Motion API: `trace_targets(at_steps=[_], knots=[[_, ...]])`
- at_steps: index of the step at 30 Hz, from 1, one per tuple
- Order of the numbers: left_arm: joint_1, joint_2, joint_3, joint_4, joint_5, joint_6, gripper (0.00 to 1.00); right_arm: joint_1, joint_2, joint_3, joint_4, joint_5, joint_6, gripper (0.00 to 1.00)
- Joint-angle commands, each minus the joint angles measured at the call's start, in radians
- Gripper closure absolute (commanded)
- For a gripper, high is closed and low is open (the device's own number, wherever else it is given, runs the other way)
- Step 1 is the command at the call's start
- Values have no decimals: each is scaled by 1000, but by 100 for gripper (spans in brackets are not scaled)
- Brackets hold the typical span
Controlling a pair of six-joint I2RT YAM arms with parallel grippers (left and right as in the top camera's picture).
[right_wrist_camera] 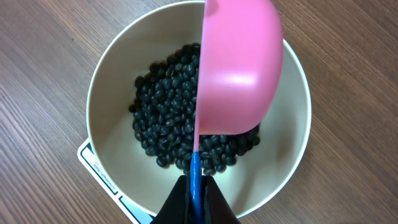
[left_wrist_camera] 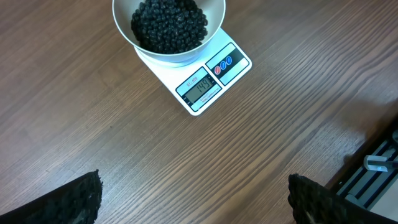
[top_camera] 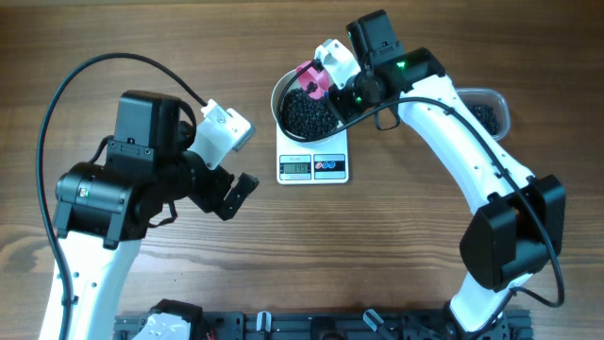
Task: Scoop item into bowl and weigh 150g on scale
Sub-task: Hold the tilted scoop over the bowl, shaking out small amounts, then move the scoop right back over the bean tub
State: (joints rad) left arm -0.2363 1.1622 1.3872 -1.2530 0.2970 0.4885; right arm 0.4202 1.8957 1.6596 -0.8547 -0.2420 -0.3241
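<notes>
Right claw (right_wrist_camera: 196,186) was clamped tight on the pink scoop (right_wrist_camera: 239,68), tipped over the bowl (right_wrist_camera: 99,93), hiding some black beads (right_wrist_camera: 161,118). Bowl sat on the scale (top_camera: 313,167), readout showing digits. Left claw (left_wrist_camera: 194,183) gaped wide, empty, over the bench (left_wrist_camera: 93,93).

Robotics lab bench: wood-grain table (top_camera: 377,255), cabled left arm (top_camera: 99,203), right arm (top_camera: 458,142).

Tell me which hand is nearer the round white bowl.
Right. The right hand, shut on a pink plastic scoop, hangs over the round white bowl; the open left hand sits apart, off to its left.
</notes>
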Motion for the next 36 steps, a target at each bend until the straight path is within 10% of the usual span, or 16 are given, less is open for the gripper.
trace_targets(at_steps=[1,36], knots=[[-1,6,18,3,2,-6,0,-5,-35,21,-1,-22,-13,96],[-1,6,18,3,1,-6,0,-62,-49,17,2,-109,102,96]])
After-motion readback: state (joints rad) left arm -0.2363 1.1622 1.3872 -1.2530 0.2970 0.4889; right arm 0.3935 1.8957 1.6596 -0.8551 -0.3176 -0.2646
